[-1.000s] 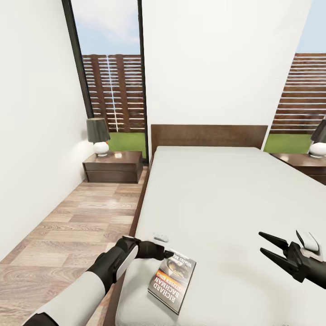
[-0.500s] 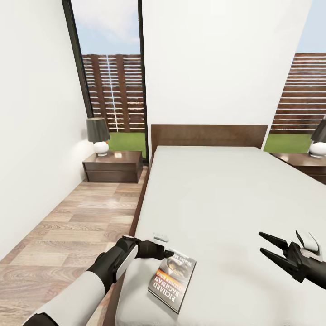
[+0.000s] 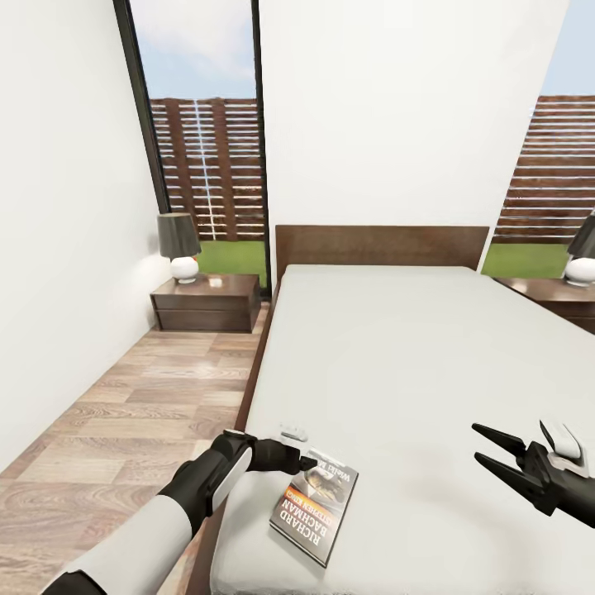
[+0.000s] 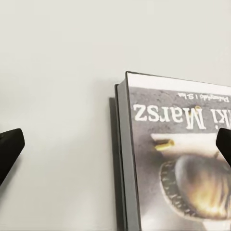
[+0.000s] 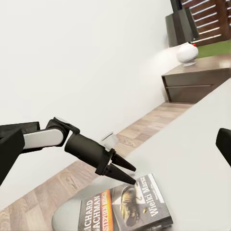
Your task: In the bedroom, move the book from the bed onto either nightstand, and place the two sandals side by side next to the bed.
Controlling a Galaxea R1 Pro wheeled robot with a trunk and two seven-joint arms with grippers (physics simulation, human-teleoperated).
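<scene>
One bed (image 3: 430, 347) took up most of the room – a pale grey mattress on a dark frame, its headboard against the far wall. Two nightstands flanked it: the left nightstand (image 3: 208, 303) stood whole at the far left, and the right nightstand (image 3: 552, 297) was cut by the picture's edge. Each carried one lamp, the left lamp (image 3: 179, 246) and the right lamp (image 3: 583, 254).

One book (image 3: 315, 506) lay flat and face up on the mattress at its near left corner. It looked thin, light and fairly stiff – probably a smooth cover that would slide on the sheet. Lying flush, it offered little to pinch from above; the exposed far edge or the spine seemed the likeliest hold.

The left gripper (image 3: 307, 464) sat low at the book's far corner, its jaws spread either side of that edge in the left wrist view and not yet closed on it. The right gripper (image 3: 494, 451) hung over the mattress well to the right, jaws apart and holding nothing.
</scene>
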